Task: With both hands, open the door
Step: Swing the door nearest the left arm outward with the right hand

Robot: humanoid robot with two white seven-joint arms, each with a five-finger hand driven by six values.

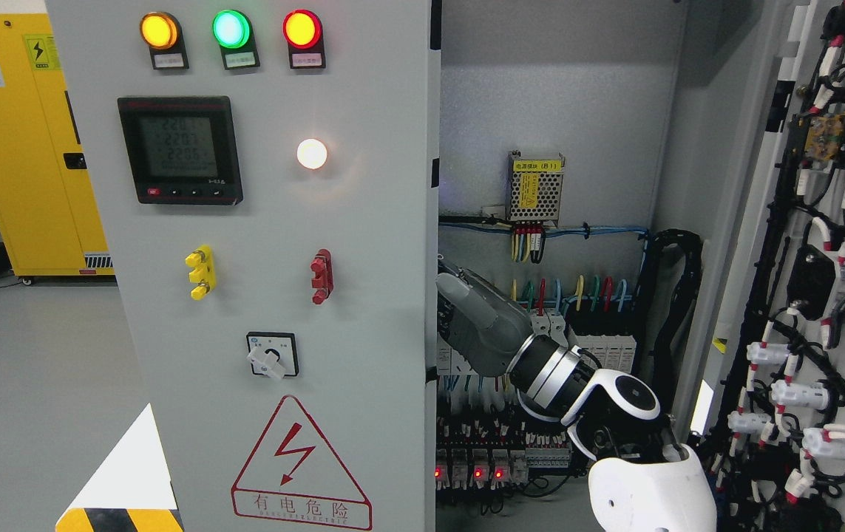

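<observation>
Grey flooring and a yellow cabinet point(30, 140) occupy the background at left. Centre frame, a grey electrical cabinet's left door point(267, 266) stands closed, carrying three indicator lamps, a digital meter point(180, 150), a rotary switch point(271, 355) and a red hazard triangle point(296, 469). Its right door point(829, 295) is swung open at the far right, wiring exposed on its inner face. Between them the interior shows a power supply point(535, 189) and breaker rows. The right arm point(577, 377) enters from the lower right and reaches behind the left door's edge; its hand is hidden, state cannot be told
</observation>
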